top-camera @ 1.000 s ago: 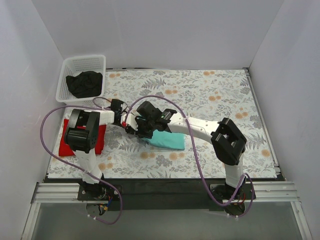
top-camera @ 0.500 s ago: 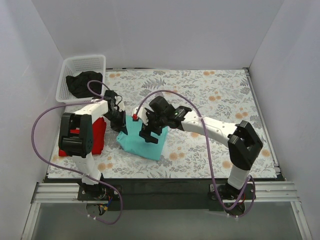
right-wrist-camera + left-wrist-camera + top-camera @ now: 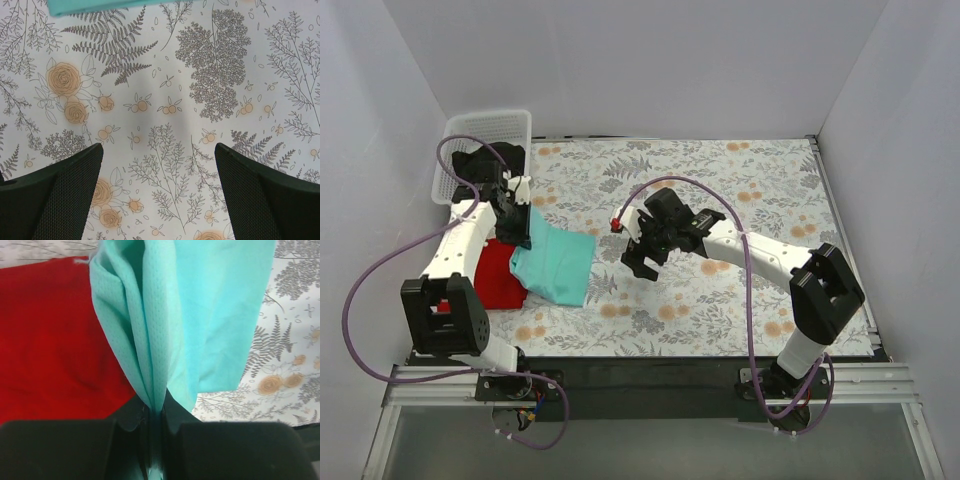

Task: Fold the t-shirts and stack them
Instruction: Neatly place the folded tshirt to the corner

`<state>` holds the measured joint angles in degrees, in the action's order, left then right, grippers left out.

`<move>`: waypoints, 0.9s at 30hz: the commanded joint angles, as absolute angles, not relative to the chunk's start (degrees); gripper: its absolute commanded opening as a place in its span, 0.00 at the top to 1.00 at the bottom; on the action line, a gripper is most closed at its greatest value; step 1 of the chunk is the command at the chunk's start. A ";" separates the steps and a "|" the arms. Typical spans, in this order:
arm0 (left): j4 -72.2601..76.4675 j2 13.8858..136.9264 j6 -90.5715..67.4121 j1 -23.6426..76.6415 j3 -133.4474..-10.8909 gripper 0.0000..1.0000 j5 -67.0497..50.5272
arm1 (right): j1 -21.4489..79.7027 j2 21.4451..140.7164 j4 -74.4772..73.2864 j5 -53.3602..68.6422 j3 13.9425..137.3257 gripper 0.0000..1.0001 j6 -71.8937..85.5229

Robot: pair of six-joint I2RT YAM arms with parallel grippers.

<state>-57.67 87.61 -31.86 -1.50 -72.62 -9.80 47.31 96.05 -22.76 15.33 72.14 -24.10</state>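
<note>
A folded teal t-shirt (image 3: 557, 264) hangs from my left gripper (image 3: 523, 228), which is shut on its upper edge. Its lower part drapes over the right side of a folded red t-shirt (image 3: 492, 275) lying at the table's left. In the left wrist view the teal t-shirt (image 3: 200, 315) is pinched between the jaws of the left gripper (image 3: 155, 415), with the red t-shirt (image 3: 50, 340) beneath. My right gripper (image 3: 645, 262) hovers over bare tablecloth right of the teal shirt, open and holding nothing; in the right wrist view the right gripper (image 3: 159, 150) sees only a strip of the teal t-shirt (image 3: 90, 5) at the top.
A white basket (image 3: 510, 122) at the back left corner holds a crumpled black t-shirt (image 3: 485, 165). White walls enclose the floral tablecloth (image 3: 740, 190) on three sides. A purple cable loops off each arm.
The right gripper let go of the teal t-shirt, opened and drew back to the right. The left gripper carried the shirt left, onto the edge of the red one.
</note>
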 commanded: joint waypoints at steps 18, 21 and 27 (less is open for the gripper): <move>-62.84 75.24 -18.37 -9.84 -78.39 1.00 -5.10 | 47.55 91.85 -21.88 13.62 71.28 0.02 -23.47; -64.16 73.92 -17.76 -9.93 -78.75 1.00 -5.01 | 47.55 91.32 -21.80 13.36 70.84 0.02 -23.64; -65.56 71.54 -16.44 -10.37 -78.66 1.00 -4.75 | 47.64 91.32 -21.97 13.71 70.84 0.02 -23.82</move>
<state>-63.66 74.54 -18.15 -9.72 -76.60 -4.29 47.33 93.58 -22.52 13.63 71.29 -23.97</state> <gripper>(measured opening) 0.044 0.984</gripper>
